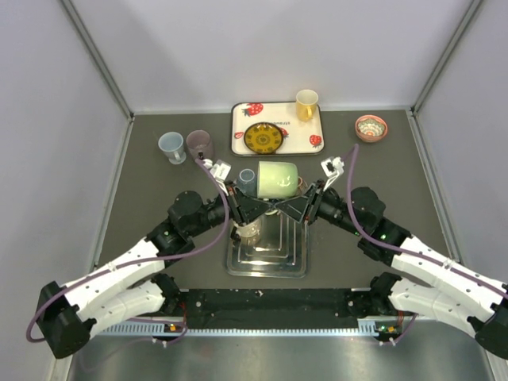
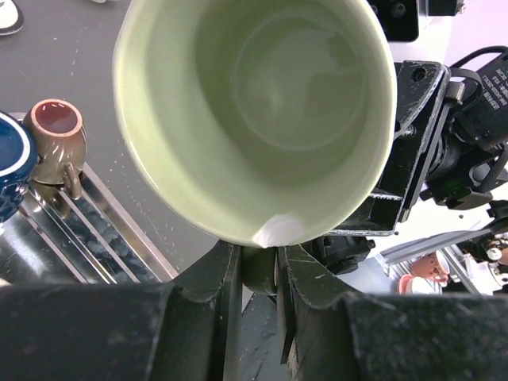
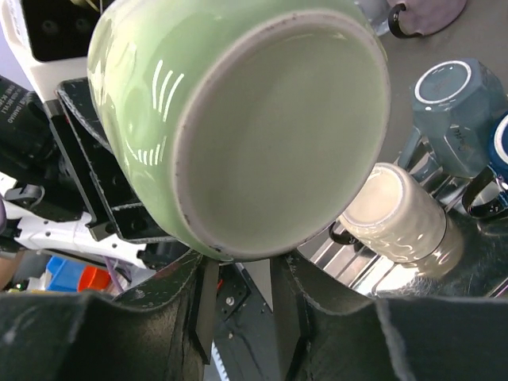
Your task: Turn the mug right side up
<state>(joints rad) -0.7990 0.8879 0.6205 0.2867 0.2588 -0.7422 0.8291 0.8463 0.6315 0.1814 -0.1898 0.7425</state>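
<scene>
The pale green mug (image 1: 277,178) lies on its side in the air above the metal drying rack (image 1: 270,266), its mouth to the left and its base to the right. My left gripper (image 1: 259,208) is in front of the mug. In the left wrist view I look into the mug's mouth (image 2: 254,119), and my left gripper (image 2: 258,274) is shut on the green handle at the mug's near side. My right gripper (image 1: 294,209) faces the left one from the right. In the right wrist view the mug's base (image 3: 278,135) fills the frame, and my right gripper (image 3: 242,294) stands open just in front of it, with nothing between its fingers.
The rack holds an upturned cream mug (image 3: 397,214), a blue mug (image 3: 452,103) and a brown mug (image 2: 55,139). At the back stand a strawberry tray (image 1: 305,141) with a dark plate (image 1: 263,137) and a yellow mug (image 1: 306,104), a pink bowl (image 1: 371,127), and two cups (image 1: 171,147) at the left.
</scene>
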